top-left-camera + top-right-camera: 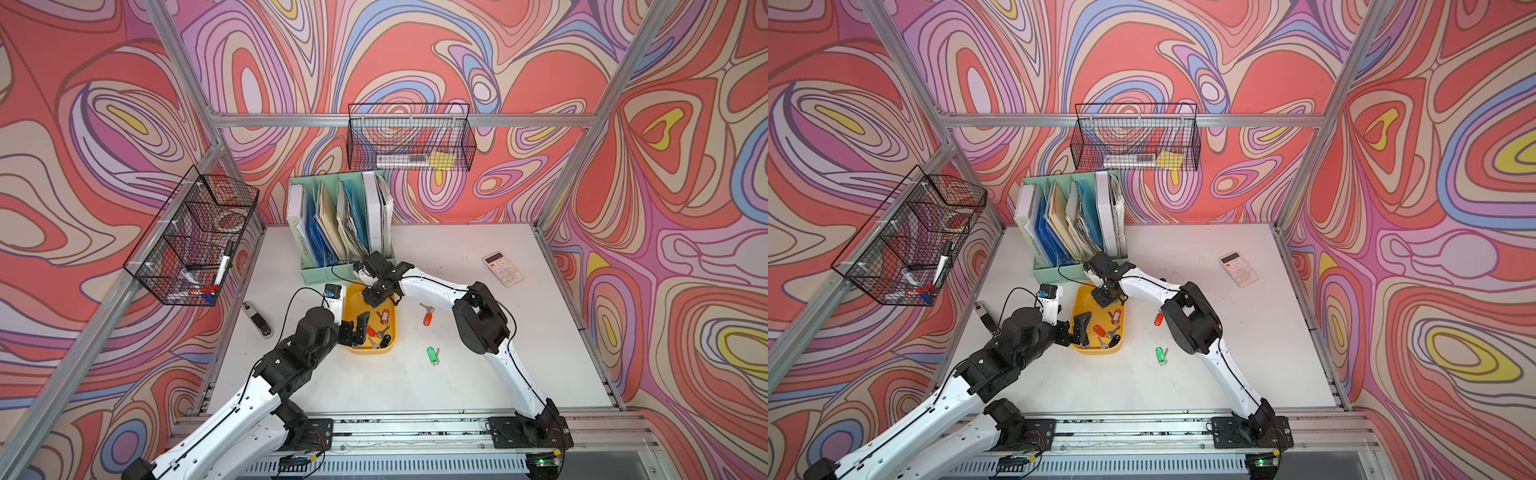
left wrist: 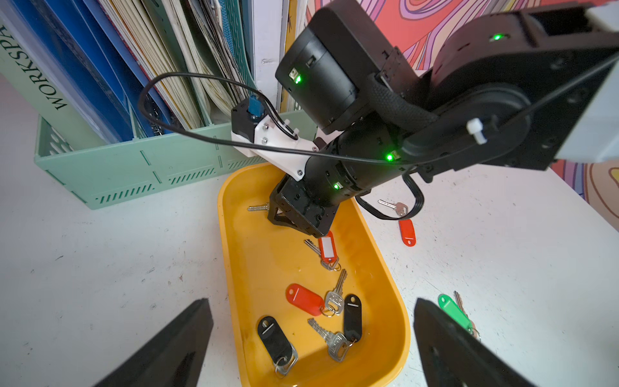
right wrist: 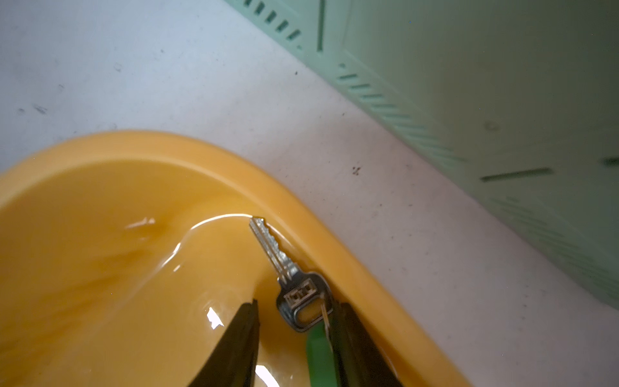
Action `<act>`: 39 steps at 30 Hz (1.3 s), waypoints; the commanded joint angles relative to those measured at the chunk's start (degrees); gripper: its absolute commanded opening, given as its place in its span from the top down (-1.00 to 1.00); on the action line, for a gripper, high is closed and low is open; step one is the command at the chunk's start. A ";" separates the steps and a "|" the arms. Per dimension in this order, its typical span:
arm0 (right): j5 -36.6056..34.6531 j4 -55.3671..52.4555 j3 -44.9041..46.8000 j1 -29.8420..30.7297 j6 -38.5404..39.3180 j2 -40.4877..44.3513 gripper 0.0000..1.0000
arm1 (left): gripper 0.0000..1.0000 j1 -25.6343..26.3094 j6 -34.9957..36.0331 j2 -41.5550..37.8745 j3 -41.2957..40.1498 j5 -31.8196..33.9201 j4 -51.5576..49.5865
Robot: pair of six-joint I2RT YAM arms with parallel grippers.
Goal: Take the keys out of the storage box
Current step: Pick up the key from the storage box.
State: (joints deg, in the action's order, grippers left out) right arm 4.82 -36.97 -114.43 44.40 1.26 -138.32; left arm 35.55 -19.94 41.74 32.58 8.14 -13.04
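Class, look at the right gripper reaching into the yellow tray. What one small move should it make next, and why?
Probably close the right gripper on the green tag. Its fingers straddle the tag and its key in a corner of the tray, with a gap showing on one side, so nothing looks gripped yet. Lifting now would likely leave the key behind.

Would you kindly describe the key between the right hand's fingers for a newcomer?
The yellow storage box lies before the mint green file organizer at the table's back. The key sits in the box's end nearest the organizer, the only green-tagged one inside.
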 commanded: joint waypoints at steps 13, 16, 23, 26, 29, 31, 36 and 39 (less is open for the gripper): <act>-0.44 -4.55 0.58 1.71 -1.16 0.56 0.75 | -0.98 -0.13 0.17 -0.78 0.19 1.44 -1.10; -0.62 -4.18 1.23 1.72 -1.26 1.34 0.93 | -0.98 -0.12 0.28 -0.69 0.21 1.54 -0.89; 0.70 -3.12 2.76 1.74 -1.55 5.35 1.00 | -0.98 -0.13 0.46 -0.78 0.38 1.73 -0.32; 1.77 -2.76 3.07 1.67 -2.10 7.39 1.00 | -0.98 -0.12 0.43 -0.95 0.51 1.95 -0.23; 2.26 -2.74 3.80 1.73 -2.55 10.11 1.00 | -0.98 -0.13 0.43 -1.42 0.56 2.06 0.27; 2.25 -2.75 4.82 1.70 -2.74 12.12 1.00 | -0.98 -0.13 0.35 -2.02 0.63 2.19 0.83; 5.23 -4.02 9.31 1.69 -2.99 19.24 1.00 | -0.98 -0.13 1.62 -3.82 1.30 2.88 1.35; 7.64 -5.15 13.66 1.57 -3.50 24.72 1.00 | -0.98 -0.13 2.78 -4.53 1.69 3.18 1.98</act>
State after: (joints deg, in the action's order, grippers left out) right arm 9.34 -40.25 -103.55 45.93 -1.30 -117.73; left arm 35.55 -19.00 38.09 32.71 10.28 -13.23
